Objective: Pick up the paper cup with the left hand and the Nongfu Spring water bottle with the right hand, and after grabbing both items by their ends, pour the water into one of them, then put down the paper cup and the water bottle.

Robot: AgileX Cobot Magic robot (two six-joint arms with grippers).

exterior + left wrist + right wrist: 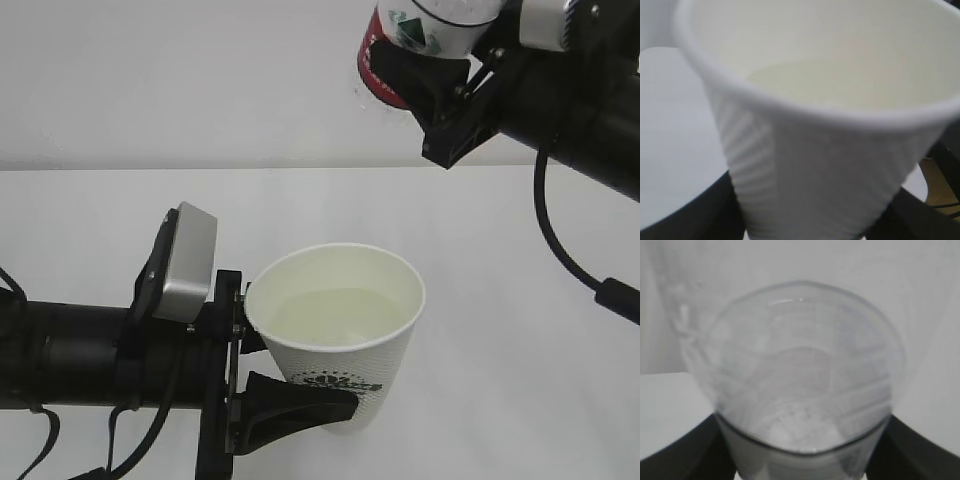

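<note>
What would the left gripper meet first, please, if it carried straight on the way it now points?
Beyond the paper cup held in the left gripper, the way looks free: only bare white table shows there, though depth is unclear.

bare table [520,400] open right of paper cup [340,330], bottle [420,35] seemingly well above, clear gap between

Upright white paper cup [340,330] holding pale water [335,315]; red-labelled water bottle [420,35] raised high upper right

Slanted exterior view, two close wrist views
</note>
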